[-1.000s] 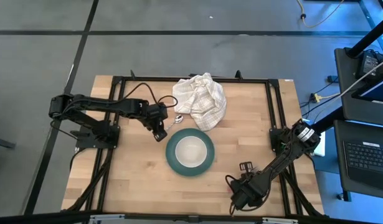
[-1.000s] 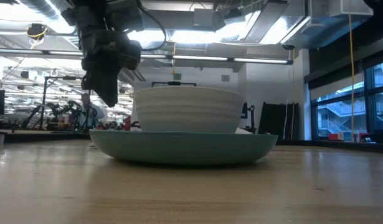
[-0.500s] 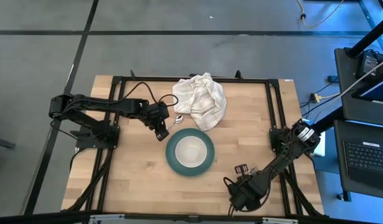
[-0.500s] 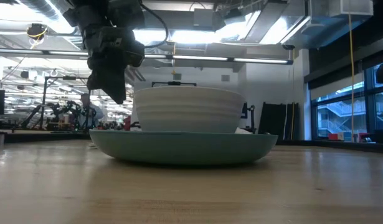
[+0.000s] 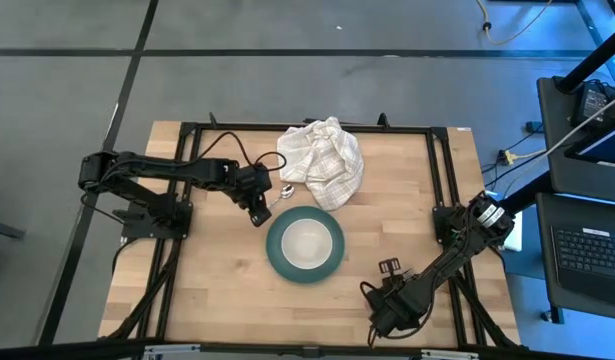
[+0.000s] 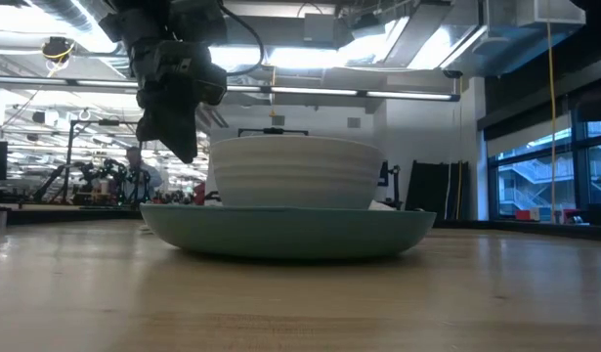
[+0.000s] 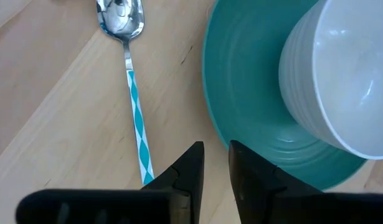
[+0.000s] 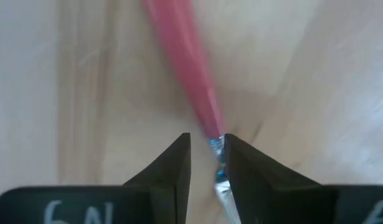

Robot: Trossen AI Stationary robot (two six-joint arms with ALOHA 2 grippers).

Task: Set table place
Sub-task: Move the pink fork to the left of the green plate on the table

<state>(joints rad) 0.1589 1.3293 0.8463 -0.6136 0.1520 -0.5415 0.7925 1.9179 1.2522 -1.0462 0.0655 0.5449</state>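
A white bowl (image 5: 307, 241) stands in a round teal plate (image 5: 279, 258) at the table's middle; both also show in the low view, bowl (image 6: 295, 171) on plate (image 6: 290, 230). A metal spoon (image 7: 136, 106) with a teal-and-white handle lies flat on the wood just left of the plate. My left gripper (image 5: 258, 213) hangs open and empty above the spoon's handle end, clear of the table (image 6: 181, 147). My right gripper (image 5: 389, 268), near the table's near right, is part open over a red-handled fork (image 8: 179, 62), which shows only in the right wrist view. My right gripper holds its two fingers apart above the fork, near where the red handle meets the metal neck (image 8: 215, 144). The red handle runs on past the fingertips.
A crumpled white checked cloth (image 5: 322, 163) lies at the far middle, just beyond the spoon and plate. Black frame rails (image 5: 432, 170) run along the table's edges. Bare wood (image 5: 217, 280) lies at the near left.
My left gripper has moved a little toward the plate and stays open above the spoon's handle. My right gripper has shifted slightly to and fro near the table's near right.
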